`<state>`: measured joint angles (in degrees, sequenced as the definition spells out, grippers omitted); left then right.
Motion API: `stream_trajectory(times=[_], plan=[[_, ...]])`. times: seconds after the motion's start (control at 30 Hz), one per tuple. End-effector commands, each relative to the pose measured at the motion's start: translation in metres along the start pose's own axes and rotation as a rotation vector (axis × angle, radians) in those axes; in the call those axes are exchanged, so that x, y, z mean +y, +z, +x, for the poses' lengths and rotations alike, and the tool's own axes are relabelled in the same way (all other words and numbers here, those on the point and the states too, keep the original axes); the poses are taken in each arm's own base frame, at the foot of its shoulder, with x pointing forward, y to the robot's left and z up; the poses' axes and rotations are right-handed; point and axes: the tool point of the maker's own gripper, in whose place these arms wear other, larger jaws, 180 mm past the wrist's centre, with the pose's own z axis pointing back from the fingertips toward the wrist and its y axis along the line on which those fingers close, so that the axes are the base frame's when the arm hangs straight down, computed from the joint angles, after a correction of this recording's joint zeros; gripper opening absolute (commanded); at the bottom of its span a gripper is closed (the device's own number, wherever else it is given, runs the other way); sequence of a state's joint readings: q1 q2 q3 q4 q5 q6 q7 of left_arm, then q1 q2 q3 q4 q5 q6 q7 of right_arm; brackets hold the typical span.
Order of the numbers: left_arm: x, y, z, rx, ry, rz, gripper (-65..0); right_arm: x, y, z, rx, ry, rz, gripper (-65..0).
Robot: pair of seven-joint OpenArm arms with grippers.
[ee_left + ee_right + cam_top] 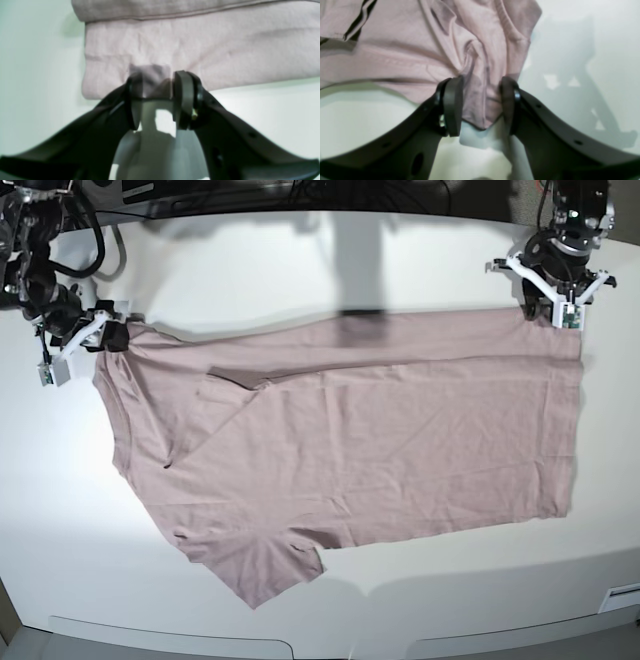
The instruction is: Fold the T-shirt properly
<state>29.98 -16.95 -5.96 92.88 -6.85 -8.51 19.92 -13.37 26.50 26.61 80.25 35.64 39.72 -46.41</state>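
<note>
T-shirt (350, 440) flat on table (300, 270)

One T-shirt (350, 450) lies on one table (250, 270), with two pincers, left pincer (556, 308) and right pincer (110, 332).

white tabletop (420, 270) fills the base view, evenly lit with soft shadows along its far edge, where dark cables (250, 195) lie against a black backdrop.
</note>
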Motion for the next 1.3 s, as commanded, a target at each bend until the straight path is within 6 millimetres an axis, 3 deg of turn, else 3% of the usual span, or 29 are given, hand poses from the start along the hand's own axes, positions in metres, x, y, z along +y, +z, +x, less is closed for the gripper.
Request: stream_trajectory(times=[0.0, 0.13, 0.23, 0.37, 0.5, 0.7, 0.87, 1.03, 1.27], plan=[[-0.001, 0.002, -0.024, 0.114, -0.025, -0.004, -43.5, -0.001, 0.008, 0.027, -0.065, 0.046, -0.009, -39.4], [-0.002, -0.001, 0.006, 0.050, -0.025, -0.004, -43.5, 0.014, 0.020, 0.072, -0.169, 0.127, -0.004, -39.4], [-0.005, 0.005, 0.029, 0.012, -0.041, -0.009, -43.5, 0.026, 0.029, 0.092, -0.212, 0.178, -0.001, -39.4], [-0.010, 0.014, 0.062, -0.083, -0.056, -0.015, -43.5, 0.031, 0.032, 0.104, -0.261, 0.191, 0.003, -39.4], [-0.007, 0.005, 0.072, -0.109, -0.030, -0.017, -43.5, 0.038, 0.018, 0.102, -0.297, 0.122, 0.034, -39.4], [-0.007, -0.007, 0.098, -0.165, 0.043, -0.043, -43.5, 0.061, -0.001, 0.127, -0.353, 0.101, 0.059, -39.4], [-0.014, -0.015, 0.097, -0.160, 0.087, -0.053, -43.5, 0.075, -0.020, 0.127, -0.288, 0.274, 0.011, -39.4], [-0.028, -0.018, 0.088, -0.124, 0.129, -0.072, -43.5, 0.082, -0.037, 0.109, -0.158, 0.476, -0.041, -39.4], [-0.023, -0.019, 0.073, -0.046, 0.069, -0.038, -43.2, 0.079, -0.039, 0.100, -0.101, 0.514, -0.052, -39.3]])
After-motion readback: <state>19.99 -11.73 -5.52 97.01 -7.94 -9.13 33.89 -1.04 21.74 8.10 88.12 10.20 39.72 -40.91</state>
